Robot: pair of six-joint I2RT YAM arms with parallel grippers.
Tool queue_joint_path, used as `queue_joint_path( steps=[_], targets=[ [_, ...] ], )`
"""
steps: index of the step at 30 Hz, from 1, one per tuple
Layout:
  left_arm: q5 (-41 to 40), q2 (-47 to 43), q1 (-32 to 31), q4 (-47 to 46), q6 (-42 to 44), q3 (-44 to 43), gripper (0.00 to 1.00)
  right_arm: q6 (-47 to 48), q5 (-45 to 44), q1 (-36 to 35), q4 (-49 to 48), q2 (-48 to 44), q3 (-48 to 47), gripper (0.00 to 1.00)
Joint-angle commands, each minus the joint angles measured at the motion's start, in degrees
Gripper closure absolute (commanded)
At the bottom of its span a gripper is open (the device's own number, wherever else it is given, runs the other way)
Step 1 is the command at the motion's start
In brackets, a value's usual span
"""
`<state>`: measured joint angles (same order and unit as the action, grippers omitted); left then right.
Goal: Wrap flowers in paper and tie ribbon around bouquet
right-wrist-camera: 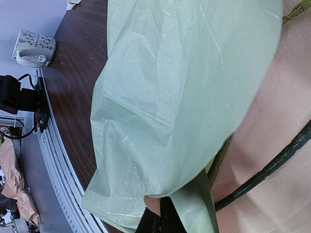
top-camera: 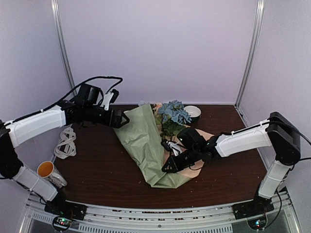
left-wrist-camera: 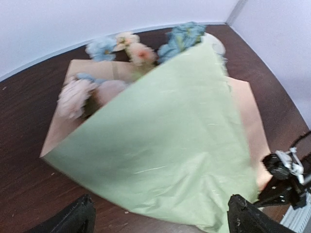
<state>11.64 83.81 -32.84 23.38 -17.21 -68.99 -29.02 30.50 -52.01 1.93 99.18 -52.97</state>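
The wrapping step is in hand, and no tie is made yet. The paper [top-camera: 143, 141] lies mid-table with its green flap folded across the stems, and the flowers [top-camera: 174, 114] show at the far end. A tan strip of the paper is bare on the right.

The left gripper [top-camera: 121, 119] stands at the flap's far-left edge with its jaws wide apart, holding nothing. The right gripper [top-camera: 167, 167] is down at the narrow end. Its jaws are together and seem to pinch the green fold's edge by a stem.

Next, I judge, the tan side must roll over the green while that pinch keeps the cone tight — thin paper creeps easily. The ribbon [top-camera: 65, 142] lies well apart, at the left.
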Motion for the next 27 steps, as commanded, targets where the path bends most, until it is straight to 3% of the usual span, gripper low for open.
queue_joint_path(
  steps=[1, 6, 11, 18, 21, 27],
  targets=[
    [1.5, -0.7, 7.9, -8.2, -2.1, 10.3, 0.02, -0.6, 1.4, 0.6, -1.2, 0.1, 0.6, 1.00],
    [3.7, 6.0, 12.8, -16.2, -3.2, 12.3, 0.02, -0.4, 1.8, 1.1, -1.3, 0.0, 1.0, 1.00],
    [12.2, 13.1, 16.1, -28.0, -7.9, 13.5, 0.02, 2.1, 3.4, 1.8, 0.7, 1.2, -0.7, 1.00],
    [16.3, 23.9, 16.1, -30.7, -12.1, 8.4, 0.05, 4.6, 6.4, 3.9, 3.1, 2.4, -1.0, 1.00],
    [16.9, 25.1, 16.1, -32.6, -13.6, 8.4, 0.21, 6.1, 7.8, 4.4, 4.0, 2.5, -1.8, 1.00],
    [13.3, 24.5, 16.1, -29.6, -12.2, 6.2, 0.83, 8.1, 9.7, 5.6, 7.7, 1.7, -3.4, 1.00]
  ],
)
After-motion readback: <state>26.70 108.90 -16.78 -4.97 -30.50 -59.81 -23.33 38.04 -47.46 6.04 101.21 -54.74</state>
